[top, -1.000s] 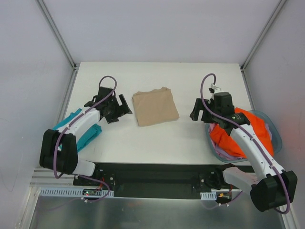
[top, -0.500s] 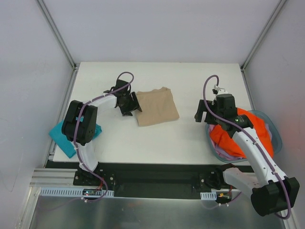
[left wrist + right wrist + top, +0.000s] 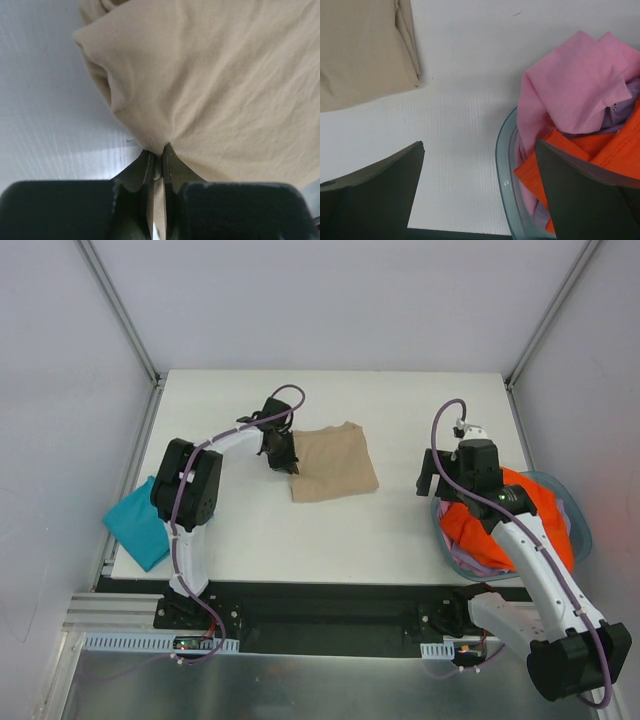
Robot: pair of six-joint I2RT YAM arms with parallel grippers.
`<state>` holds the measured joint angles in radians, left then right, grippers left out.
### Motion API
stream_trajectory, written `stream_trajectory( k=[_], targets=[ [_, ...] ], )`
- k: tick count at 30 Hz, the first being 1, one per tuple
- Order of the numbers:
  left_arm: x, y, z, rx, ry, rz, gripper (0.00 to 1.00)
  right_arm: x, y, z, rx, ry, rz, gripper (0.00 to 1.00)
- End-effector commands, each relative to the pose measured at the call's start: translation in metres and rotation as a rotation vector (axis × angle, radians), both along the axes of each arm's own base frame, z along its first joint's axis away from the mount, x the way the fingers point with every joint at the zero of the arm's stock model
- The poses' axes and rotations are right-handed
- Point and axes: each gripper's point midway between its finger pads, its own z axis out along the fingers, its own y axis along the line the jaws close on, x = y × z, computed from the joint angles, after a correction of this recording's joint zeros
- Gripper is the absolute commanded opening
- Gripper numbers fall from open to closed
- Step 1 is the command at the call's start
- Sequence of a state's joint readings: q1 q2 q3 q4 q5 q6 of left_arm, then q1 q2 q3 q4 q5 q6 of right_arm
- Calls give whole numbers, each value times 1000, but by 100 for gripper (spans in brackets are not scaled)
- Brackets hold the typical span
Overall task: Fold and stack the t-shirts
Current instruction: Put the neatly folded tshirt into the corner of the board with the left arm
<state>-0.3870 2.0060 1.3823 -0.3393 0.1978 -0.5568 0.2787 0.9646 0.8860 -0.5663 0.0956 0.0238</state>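
A folded tan t-shirt (image 3: 335, 462) lies at the middle of the white table. My left gripper (image 3: 283, 450) is at its left edge, shut on a pinch of the tan cloth (image 3: 225, 90); the cloth puckers where it enters the gripper (image 3: 157, 160). A teal t-shirt (image 3: 138, 522) lies at the table's left edge, one corner off it. Orange (image 3: 510, 515), pink (image 3: 575, 85) and lavender (image 3: 631, 90) t-shirts are heaped in the basket. My right gripper (image 3: 437, 472) hovers open over the basket's left rim, nothing between its fingers (image 3: 479, 150).
The round blue-grey basket (image 3: 582, 525) stands at the table's right edge, its rim (image 3: 504, 165) just under my right gripper. Bare white table (image 3: 330, 530) lies between the tan shirt and the basket. Grey walls enclose the back and sides.
My left gripper swung right from beside the teal shirt to the tan shirt's left edge and shut on the cloth. The right gripper drifted slightly right, still open.
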Motion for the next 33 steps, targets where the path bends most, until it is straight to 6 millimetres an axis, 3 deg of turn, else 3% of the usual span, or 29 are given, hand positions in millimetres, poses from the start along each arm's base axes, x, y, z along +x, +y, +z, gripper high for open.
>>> stream_trajectory(
  k=[1, 5, 8, 10, 12, 15, 20, 27, 33],
  targets=[
    [-17, 26, 19, 150, -72, -189, 0, 1, -12, 8, -35, -42, -36, 97],
    [-60, 72, 45, 310, -162, -341, 0, 4, -9, 8, -21, -50, -31, 97],
    [-93, 95, 57, 367, -202, -430, 0, 4, -6, 9, -5, -49, -17, 97],
    [-119, 108, 59, 389, -154, -475, 0, 5, -5, 9, -3, -53, -16, 97],
    [-140, 134, 59, 484, -107, -478, 0, 6, -5, 10, -1, -56, -17, 97],
    [-157, 173, 62, 668, -38, -488, 0, 6, -5, 10, 1, -65, -18, 97],
    [-165, 219, 83, 843, 29, -500, 0, 8, -15, 11, -26, -86, -58, 97],
    [-186, 236, 97, 900, 10, -574, 0, 14, -17, 7, -36, -88, -70, 97],
    [-179, 268, 139, 1087, -60, -552, 0, 19, -17, -3, -52, -54, -70, 97]
  ],
)
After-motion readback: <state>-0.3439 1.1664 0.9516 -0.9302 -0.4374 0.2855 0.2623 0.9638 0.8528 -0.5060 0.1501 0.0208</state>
